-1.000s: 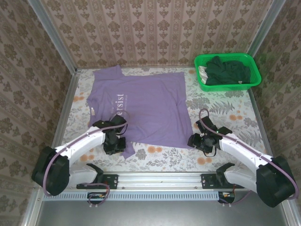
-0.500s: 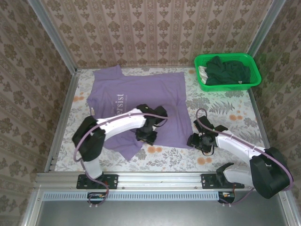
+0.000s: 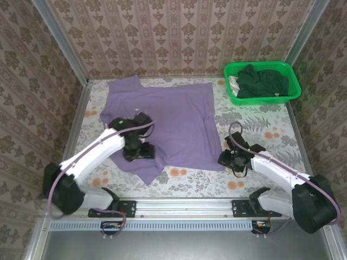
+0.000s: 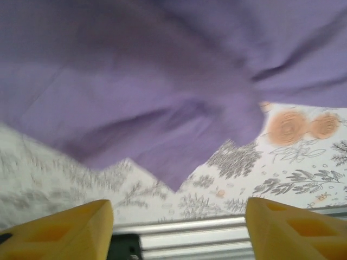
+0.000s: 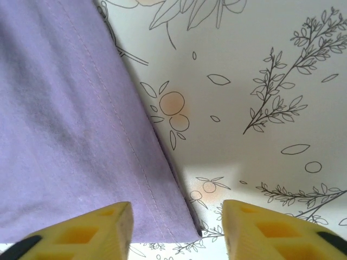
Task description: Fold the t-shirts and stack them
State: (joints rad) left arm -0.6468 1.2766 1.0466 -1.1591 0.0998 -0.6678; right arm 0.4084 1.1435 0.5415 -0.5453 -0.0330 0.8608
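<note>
The left gripper (image 3: 138, 153) has let go. A second ago it pinched the near-left sleeve of the lavender t-shirt (image 3: 179, 116). It then carried that sleeve toward the middle, and it now hangs over the shirt's left side with its jaws wide and empty.

The white lettering is now hidden by the left arm, and the near-left sleeve ends in a skewed point near the front. No first fold looks laid yet, and the sleeve probably needs straightening.

The right gripper (image 3: 232, 161) sits at the near-right hem corner, its jaws part-way apart and narrowing, with no cloth clamped.

The dark green t-shirts (image 3: 260, 81) wait in the green basket (image 3: 263, 101) at the far right, well apart from the lavender one. The left arm (image 3: 97, 151) lying over the shirt may hinder a fold from the right.
</note>
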